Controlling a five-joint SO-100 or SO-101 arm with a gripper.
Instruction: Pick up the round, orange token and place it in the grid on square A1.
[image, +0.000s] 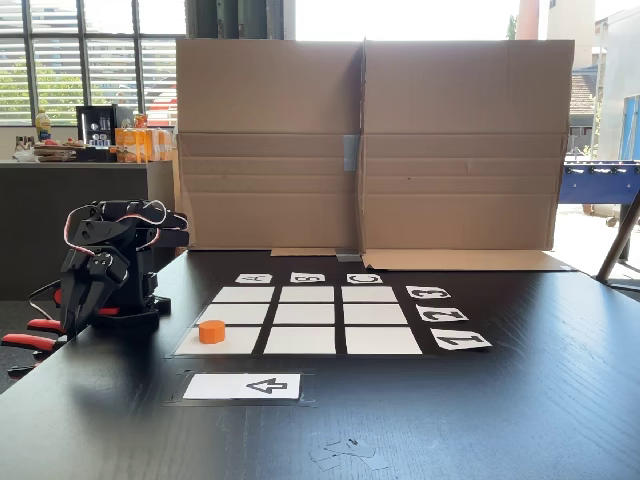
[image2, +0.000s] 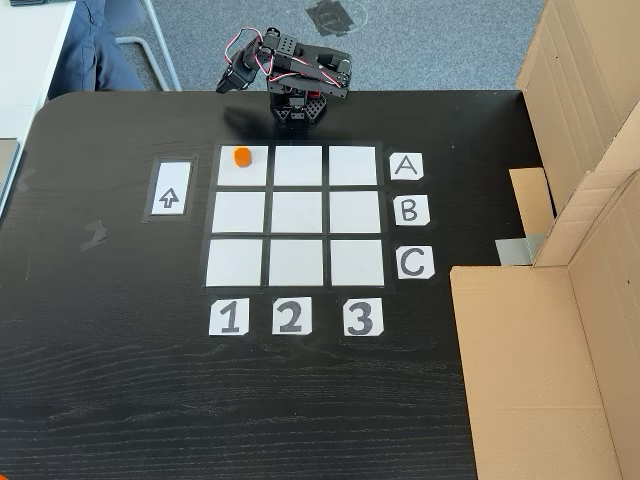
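Note:
The orange token (image: 211, 331) (image2: 242, 156) stands upright on square A1 (image: 240, 343) (image2: 243, 176), near that cell's edge nearest the arm. A1 is the corner cell of the three-by-three white grid (image: 307, 314) (image2: 296, 210) closest to the arm. The black arm is folded back over its base at the table edge. Its gripper (image: 76, 312) (image2: 226, 84) hangs fingers-down, well apart from the token. The fingers look shut with nothing between them.
A white card with a black arrow (image: 243, 386) (image2: 169, 189) lies beside the grid. Label cards A, B, C and 1, 2, 3 border it. A large cardboard wall (image: 365, 145) (image2: 590, 130) stands along the far side of the black table (image: 520, 420).

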